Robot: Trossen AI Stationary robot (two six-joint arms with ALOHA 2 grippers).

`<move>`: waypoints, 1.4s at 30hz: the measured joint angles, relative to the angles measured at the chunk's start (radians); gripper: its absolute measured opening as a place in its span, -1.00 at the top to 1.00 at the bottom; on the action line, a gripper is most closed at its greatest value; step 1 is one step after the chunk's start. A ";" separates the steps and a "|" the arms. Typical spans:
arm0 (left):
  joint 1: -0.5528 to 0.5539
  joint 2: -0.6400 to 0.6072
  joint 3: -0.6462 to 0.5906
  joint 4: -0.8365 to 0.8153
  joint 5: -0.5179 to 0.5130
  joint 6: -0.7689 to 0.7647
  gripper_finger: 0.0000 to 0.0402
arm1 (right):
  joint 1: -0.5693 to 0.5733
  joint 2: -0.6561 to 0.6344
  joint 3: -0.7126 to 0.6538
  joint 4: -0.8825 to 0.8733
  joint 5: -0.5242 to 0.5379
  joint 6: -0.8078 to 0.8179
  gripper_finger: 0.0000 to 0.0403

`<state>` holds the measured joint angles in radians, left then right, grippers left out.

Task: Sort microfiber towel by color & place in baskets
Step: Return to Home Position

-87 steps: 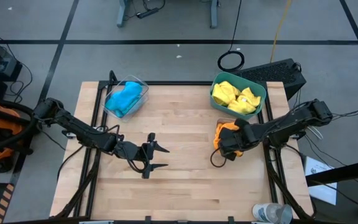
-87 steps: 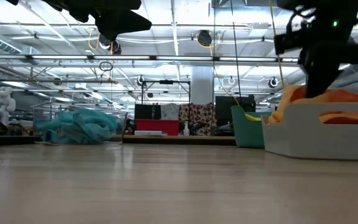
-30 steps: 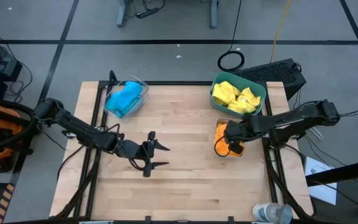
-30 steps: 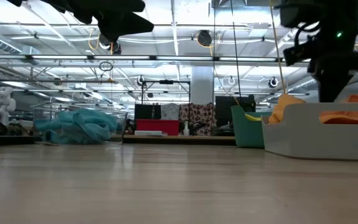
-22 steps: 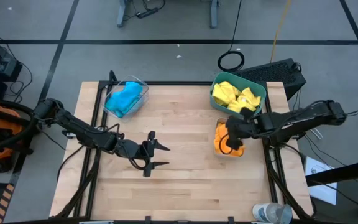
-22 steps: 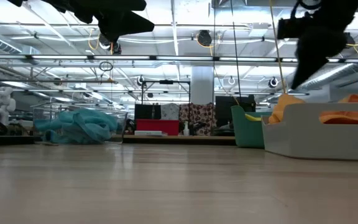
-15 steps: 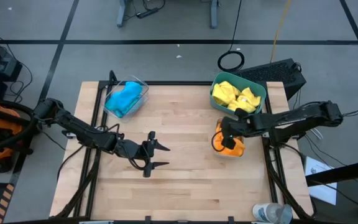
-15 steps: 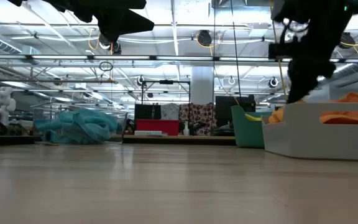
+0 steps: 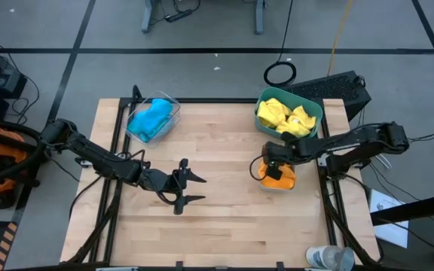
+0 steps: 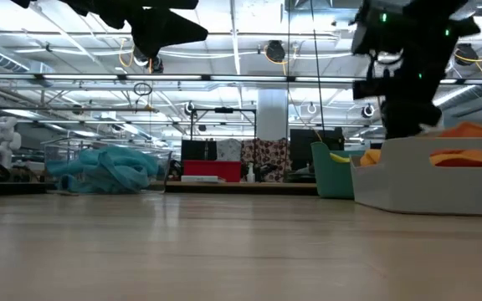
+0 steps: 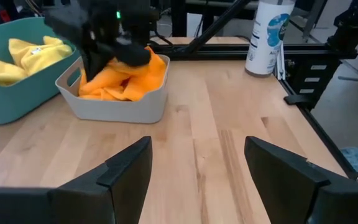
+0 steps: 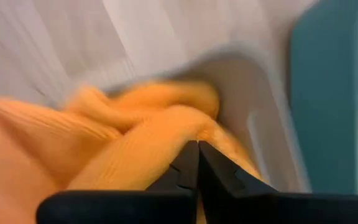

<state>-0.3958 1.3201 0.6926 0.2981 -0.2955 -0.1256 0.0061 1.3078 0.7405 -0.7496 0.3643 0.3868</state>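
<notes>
Both orange towels (image 11: pixel 135 78) lie bunched in the small grey basket (image 11: pixel 123 107) near the table's right edge. My right gripper (image 12: pixel 197 144) is shut and reaches down into that basket's left end (image 9: pixel 268 167). Yellow towels (image 9: pixel 285 117) fill the teal basket (image 9: pixel 319 120) at the far right. Blue towels (image 9: pixel 151 120) sit in the clear basket (image 9: pixel 173 105) at the far left. My left gripper (image 9: pixel 200 190) hangs open above the bare table middle, its fingers spread wide in the left wrist view (image 11: pixel 197 155). My right gripper's shut fingertips (image 12: pixel 188 163) meet a fold of the orange towel (image 12: pixel 166 127) inside the grey basket, coming from above and slanting down. The cloth bulges up around the tips and rests in the basket. The low view shows the fingers dipping behind the basket's wall (image 10: pixel 408 171).
A plastic bottle (image 9: pixel 330 258) stands at the near right corner. Black frame rails run along the table's left and right edges (image 9: pixel 330 211). Bare wood lies between the left gripper and the grey basket (image 9: pixel 232 150).
My right gripper has moved over the grey basket toward the teal basket and gone down into the basket's left end, staying shut. The orange hump that stood above the basket's rim in the low view now sits lower.
</notes>
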 joint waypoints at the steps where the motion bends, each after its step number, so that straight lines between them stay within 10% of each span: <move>1: 0.000 0.000 0.000 0.000 0.000 0.001 -0.31 | 0.005 -0.021 0.018 -0.010 0.001 -0.006 1.00; 10: 0.001 0.000 0.000 0.053 -0.088 0.086 -0.31 | 0.087 -0.289 0.047 0.191 0.129 -0.226 1.00; 18: 0.041 -0.015 -0.001 0.076 -0.094 0.245 -0.25 | 0.094 -0.436 -0.111 0.684 -0.104 -0.535 1.00; 33: 0.220 -0.342 -0.263 0.107 0.097 0.289 0.91 | 0.085 -0.478 -0.510 1.223 -0.101 -0.553 1.00; 42: 0.266 -0.489 -0.453 0.144 0.140 0.270 0.92 | 0.085 -0.488 -0.675 1.393 -0.110 -0.446 1.00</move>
<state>-0.1296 0.8312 0.2401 0.4422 -0.1557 0.1444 0.0914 0.8195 0.0651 0.6432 0.2539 -0.0591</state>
